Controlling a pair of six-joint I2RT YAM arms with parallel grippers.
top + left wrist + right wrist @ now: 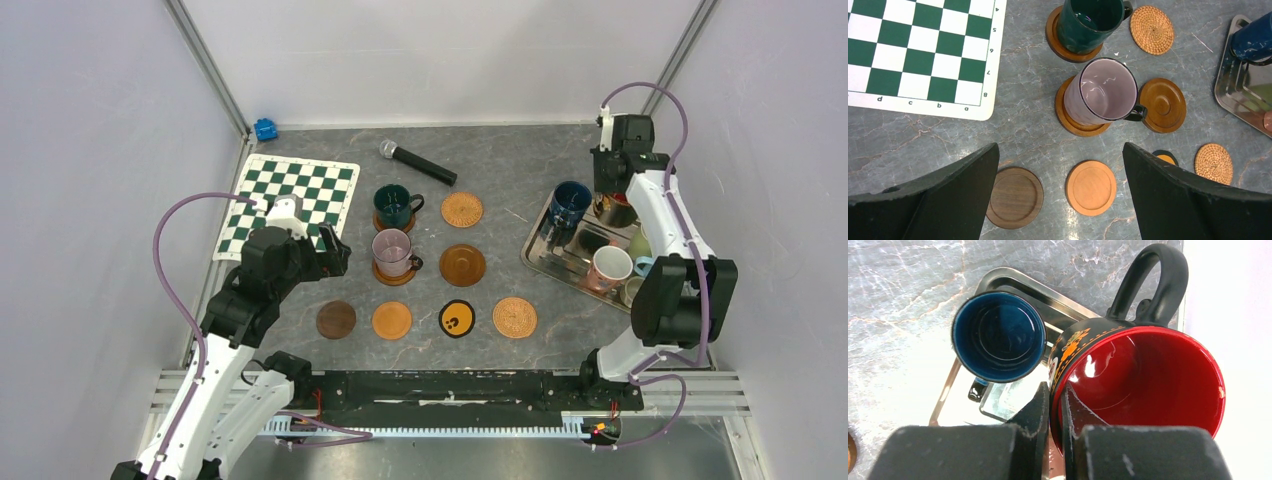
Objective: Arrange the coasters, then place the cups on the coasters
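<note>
Three rows of coasters lie mid-table. A dark green cup (397, 204) and a pale lilac cup (1105, 92) each stand on one. Bare coasters include a woven one (462, 209), a brown grooved one (462, 264), a dark brown one (1014, 197), an orange one (1091, 187), a black one (457, 319) and another woven one (515, 317). My left gripper (1060, 146) hangs open above the near row, holding nothing. My right gripper (1055, 395) is shut on the rim of the red-inside cup (1148, 380), beside the dark blue cup (998, 336) in the tray.
The steel tray (535, 250) at the right also holds a white-inside cup (610, 268) and several smaller cups. A green-and-white chequered mat (290, 200) lies at the left, with a black microphone (418, 164) behind the coasters and a small blue object (265, 129) in the back corner.
</note>
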